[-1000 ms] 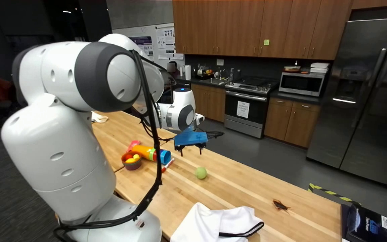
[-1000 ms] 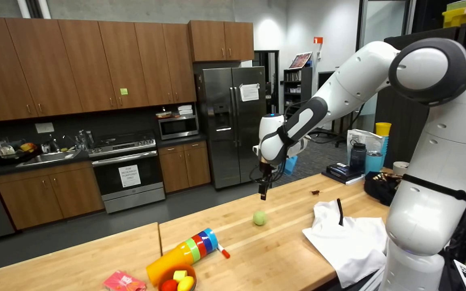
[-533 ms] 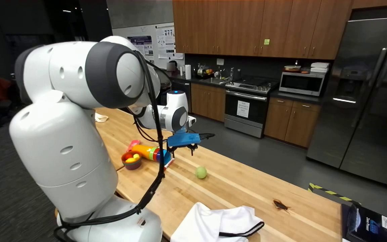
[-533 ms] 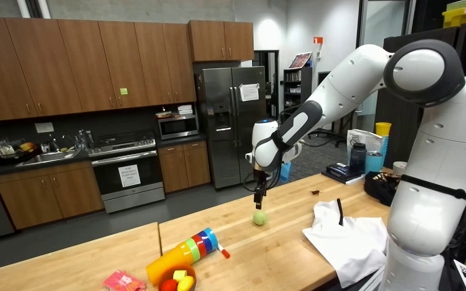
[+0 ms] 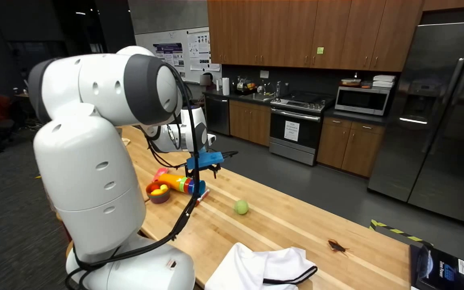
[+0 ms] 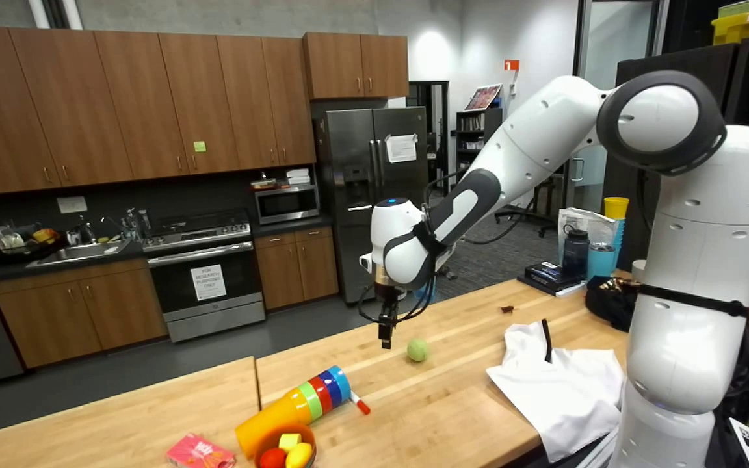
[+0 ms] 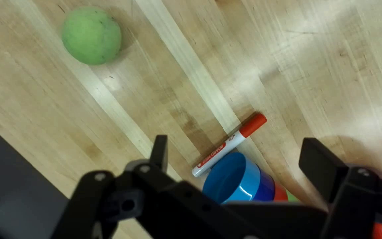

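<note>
Tool [image 7: 236, 154]: stood spread wide, gripping nothing
Marker [image 7: 228, 146]: lay beside cup stack [image 7: 250, 181]
Ball [image 7: 91, 35]: sat upper left, clear of marker
Desk edge [image 7: 28, 156]: crossed wrist view's lower left

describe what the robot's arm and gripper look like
The arm is glossy white with rounded joints, dark grey bands, black cables along it and a small blue light. The gripper is black with two blocky fingers and a blue piece above them.
</note>
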{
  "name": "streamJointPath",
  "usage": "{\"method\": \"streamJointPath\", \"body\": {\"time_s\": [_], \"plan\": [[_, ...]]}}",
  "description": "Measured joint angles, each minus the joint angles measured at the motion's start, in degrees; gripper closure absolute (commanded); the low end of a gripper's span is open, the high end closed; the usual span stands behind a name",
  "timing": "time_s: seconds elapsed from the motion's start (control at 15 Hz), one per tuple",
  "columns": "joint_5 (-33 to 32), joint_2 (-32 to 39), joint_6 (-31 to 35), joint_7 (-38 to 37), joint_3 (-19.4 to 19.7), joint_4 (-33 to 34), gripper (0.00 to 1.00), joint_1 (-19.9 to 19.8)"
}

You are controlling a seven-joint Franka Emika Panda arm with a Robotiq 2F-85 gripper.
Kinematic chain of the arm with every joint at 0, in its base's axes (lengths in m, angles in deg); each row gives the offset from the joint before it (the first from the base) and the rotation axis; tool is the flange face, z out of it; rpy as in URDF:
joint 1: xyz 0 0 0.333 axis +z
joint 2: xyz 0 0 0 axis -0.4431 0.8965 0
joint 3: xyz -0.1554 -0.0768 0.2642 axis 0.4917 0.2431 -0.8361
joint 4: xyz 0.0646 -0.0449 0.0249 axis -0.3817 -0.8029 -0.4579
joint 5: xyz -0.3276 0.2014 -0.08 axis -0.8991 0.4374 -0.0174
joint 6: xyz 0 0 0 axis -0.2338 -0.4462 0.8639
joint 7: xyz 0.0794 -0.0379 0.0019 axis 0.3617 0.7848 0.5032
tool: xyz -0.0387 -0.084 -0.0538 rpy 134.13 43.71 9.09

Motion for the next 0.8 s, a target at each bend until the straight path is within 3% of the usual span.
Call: {"method": "streamJointPath", "body": {"time_s": [0.4, 0.8], "plan": [[-0.4, 11.5, -0.7, -10.7, -1.6, 7.7, 0.0, 0.7], [1.3, 18.7, -3.2, -15.1, -1.9, 14.4, 0.0, 1.1]]}}
